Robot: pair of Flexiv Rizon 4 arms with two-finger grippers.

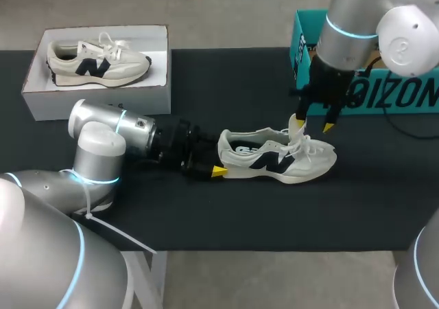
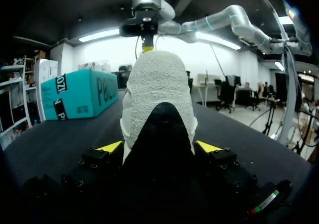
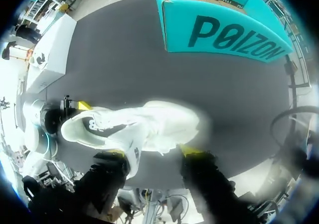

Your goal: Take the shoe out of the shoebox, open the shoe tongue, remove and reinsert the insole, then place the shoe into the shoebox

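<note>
Centrally on the black table (image 1: pixel 206 213) lies 1 white shoe (image 1: pixel 274 159) with a dark logo. It rests on its sole, toe toward my right.

The left gripper (image 2: pixel 158 147) is closed onto the heel, 1 yellow tip against each side, holding it low on the table. The right gripper (image 1: pixel 313 125) hangs over the lacing with its fingers spread wide, gripping nothing. 1 tip is right beside the raised tongue (image 1: pixel 296 129); whether it touches, I cannot tell.

The shoe looks light, with a soft upper and a floppy tongue. The heel seems the firmest hold, and the tongue's top edge the place to pinch. The laces (image 1: pixel 312 144) could snag a finger.

At back left, a white box (image 1: pixel 96 101) holds a 2nd shoe (image 1: pixel 96 63). At back right, a teal box (image 1: pixel 384 93) stands just behind the right arm. Both are apart from the shoe.
</note>
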